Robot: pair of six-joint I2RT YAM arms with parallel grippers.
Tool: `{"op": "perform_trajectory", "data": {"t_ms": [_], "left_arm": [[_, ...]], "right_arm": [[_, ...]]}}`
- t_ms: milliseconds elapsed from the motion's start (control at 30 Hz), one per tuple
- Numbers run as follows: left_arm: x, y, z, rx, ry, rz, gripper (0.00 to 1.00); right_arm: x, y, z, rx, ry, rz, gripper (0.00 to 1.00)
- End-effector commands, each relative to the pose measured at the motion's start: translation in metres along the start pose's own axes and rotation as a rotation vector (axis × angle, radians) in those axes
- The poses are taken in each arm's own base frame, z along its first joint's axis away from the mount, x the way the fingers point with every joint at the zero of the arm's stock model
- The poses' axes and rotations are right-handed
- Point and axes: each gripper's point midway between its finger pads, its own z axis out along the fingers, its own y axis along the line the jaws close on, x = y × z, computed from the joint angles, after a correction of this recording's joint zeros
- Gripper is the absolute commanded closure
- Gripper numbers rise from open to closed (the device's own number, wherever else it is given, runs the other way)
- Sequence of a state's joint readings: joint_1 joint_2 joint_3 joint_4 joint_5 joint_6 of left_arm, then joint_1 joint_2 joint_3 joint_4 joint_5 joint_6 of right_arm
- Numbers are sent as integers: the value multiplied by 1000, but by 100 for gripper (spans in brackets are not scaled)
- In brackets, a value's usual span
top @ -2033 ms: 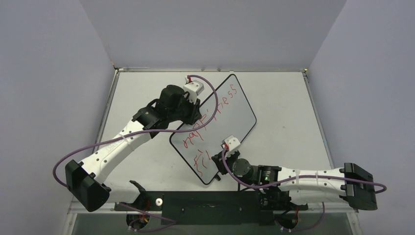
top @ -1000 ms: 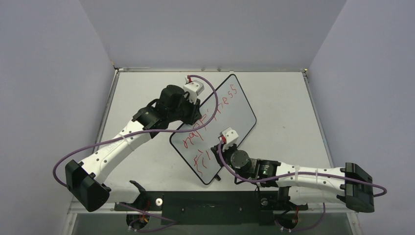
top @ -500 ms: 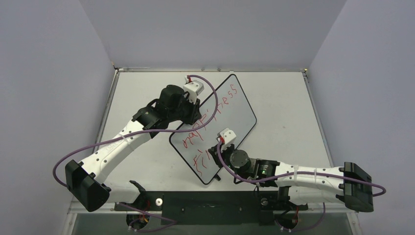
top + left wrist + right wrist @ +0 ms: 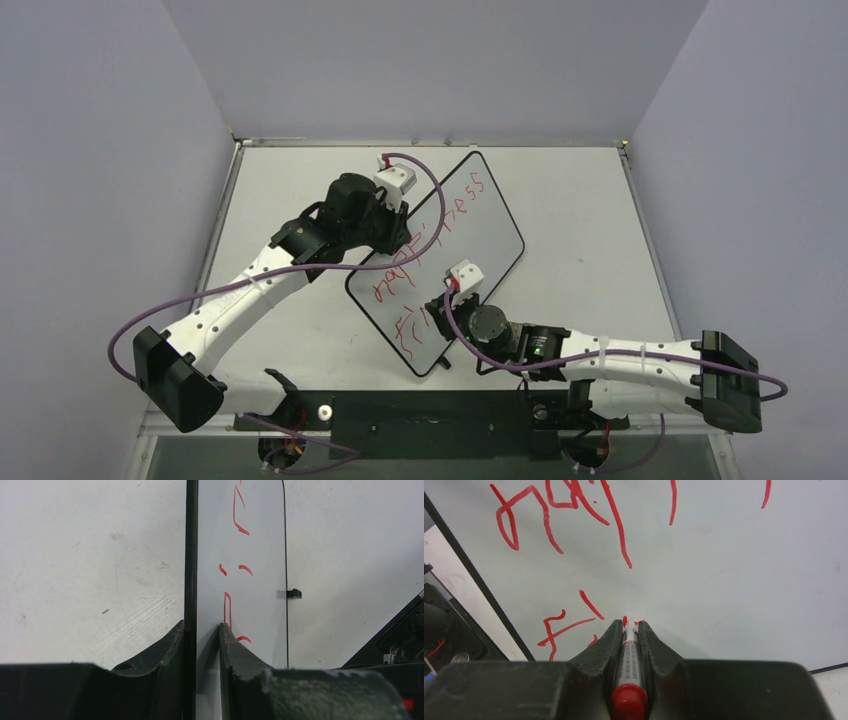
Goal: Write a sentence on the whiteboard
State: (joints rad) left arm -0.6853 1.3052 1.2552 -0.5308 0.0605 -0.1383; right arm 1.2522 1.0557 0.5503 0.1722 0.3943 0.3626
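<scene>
We are gripping the red marker (image 4: 628, 665) tight in our right gripper (image 4: 630, 629), its tip touching the whiteboard (image 4: 495, 240) straight ahead along the pen's axis, mid-frame beside the lower line of the sentence (image 4: 617, 527); our left gripper (image 4: 202, 627) is clamping the board's rim

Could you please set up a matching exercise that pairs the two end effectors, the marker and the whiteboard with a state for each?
Things:
1. left end effector
2. right end effector
3. marker
4. whiteboard

States:
A. bears the red sentence
B. shut on the marker
C. tip at the whiteboard
D. shut on the whiteboard's rim

Pairs: 1-D, 2-B, 3-C, 4-A
</scene>
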Motion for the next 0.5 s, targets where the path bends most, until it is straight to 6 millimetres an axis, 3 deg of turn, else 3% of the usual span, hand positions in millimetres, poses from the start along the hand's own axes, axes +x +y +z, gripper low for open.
{"op": "perform_trajectory", "data": {"t_ms": [0,467], "left_arm": [[-20,14,-10,-70,-80,74,100],[-19,15,-9,-72,-76,74,100]], "right_arm": [[-8,-12,9,72,-14,44,100],[-1,-19,9,83,0,66,100]]}}
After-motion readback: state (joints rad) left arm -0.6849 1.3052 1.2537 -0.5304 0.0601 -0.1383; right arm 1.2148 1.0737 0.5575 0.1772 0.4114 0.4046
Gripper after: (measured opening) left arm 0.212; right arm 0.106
